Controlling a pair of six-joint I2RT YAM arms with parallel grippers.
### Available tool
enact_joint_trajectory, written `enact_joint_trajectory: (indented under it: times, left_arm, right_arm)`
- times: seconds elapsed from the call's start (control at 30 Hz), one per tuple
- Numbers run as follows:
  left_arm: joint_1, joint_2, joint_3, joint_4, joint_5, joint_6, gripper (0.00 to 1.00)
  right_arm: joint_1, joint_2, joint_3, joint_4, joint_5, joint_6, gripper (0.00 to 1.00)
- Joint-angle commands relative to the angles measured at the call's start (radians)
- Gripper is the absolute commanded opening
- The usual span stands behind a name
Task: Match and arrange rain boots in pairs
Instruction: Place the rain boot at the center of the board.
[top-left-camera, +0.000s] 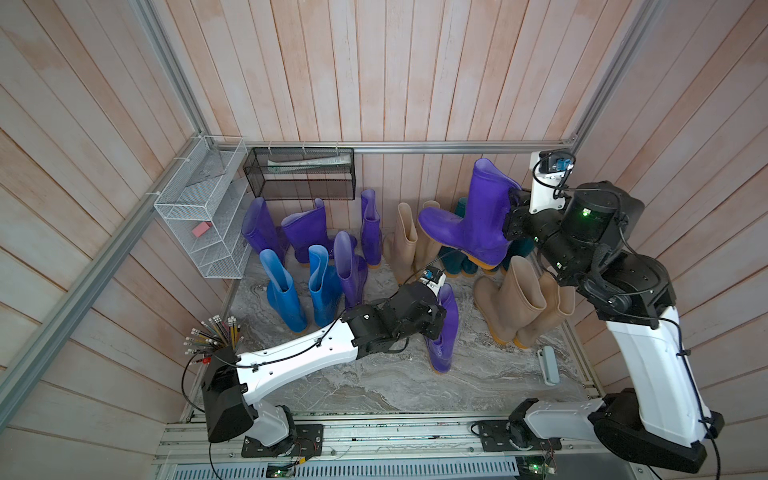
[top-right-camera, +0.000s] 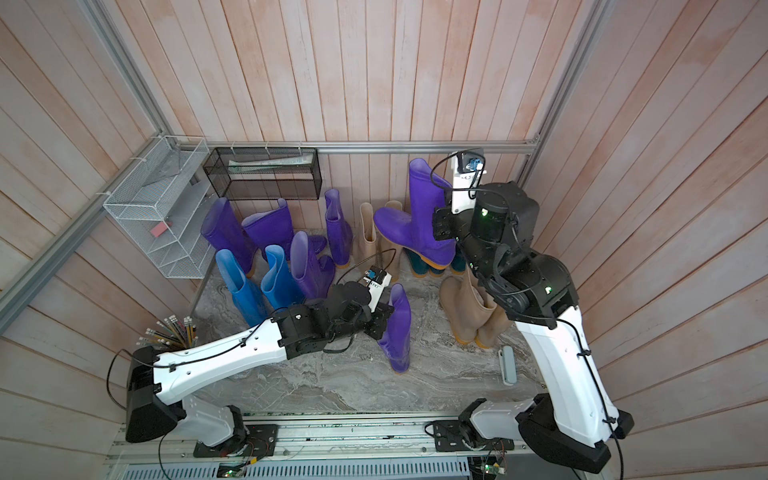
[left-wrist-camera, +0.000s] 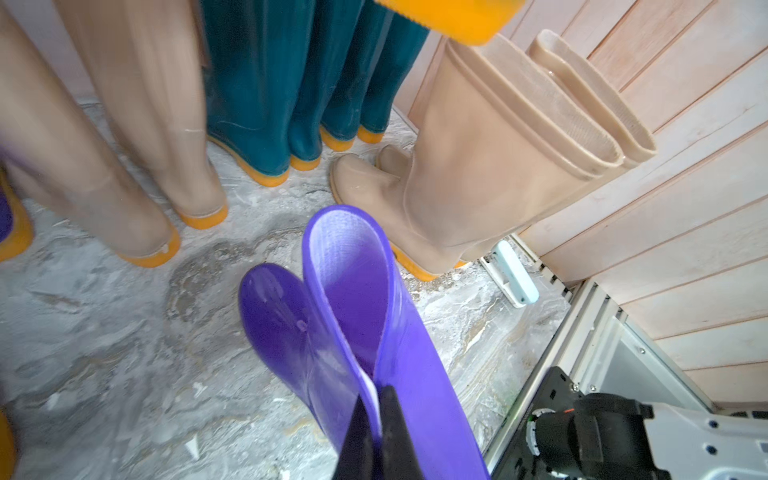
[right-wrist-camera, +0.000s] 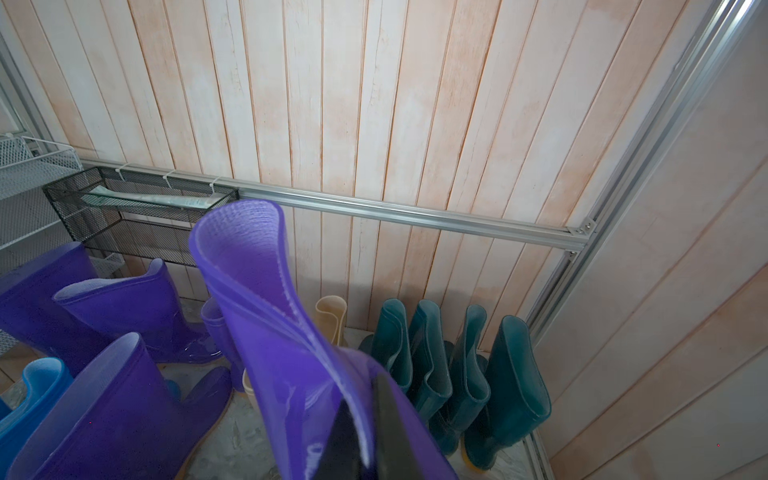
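The left hand (top-left-camera: 435, 322) is clamped shut on the cuff of a standing purple boot (top-left-camera: 442, 353) at the centre of the frame, on the marbled worktop (top-left-camera: 374, 386). The right hand (top-left-camera: 512, 210) is closed on the cuff of a raised purple boot (top-left-camera: 473, 232), held in the air at upper right, above the teal boots (right-wrist-camera: 515, 374).

Marbled grey floor (top-left-camera: 374, 382), purple boots (top-left-camera: 482, 216), blue boots (top-left-camera: 286, 299), beige boots (top-left-camera: 511, 307)
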Motion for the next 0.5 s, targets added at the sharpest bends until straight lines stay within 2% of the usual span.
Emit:
enact_joint_trajectory:
  times: [0.0,0.13,0.4,0.47]
  left_arm:
    - [0.042,-0.099,0.010,0.065,-0.034,0.032,0.00]
    - [0.089,-0.124,-0.002,0.083,0.000,0.054,0.00]
    - [0.118,-0.128,-0.024,0.099,0.057,0.114,0.00]
    - [0.155,-0.124,-0.017,0.088,0.057,0.123,0.00]
  right_arm:
    - [-0.001,-0.041,0.020,0.054,0.025,0.053,0.00]
    - [-0.002,-0.049,-0.013,-0.008,0.042,0.090,0.00]
    - [0.001,-0.159,-0.231,-0.075,0.013,0.214,0.00]
    - [0.000,-0.194,-0.261,-0.091,0.008,0.244,0.00]
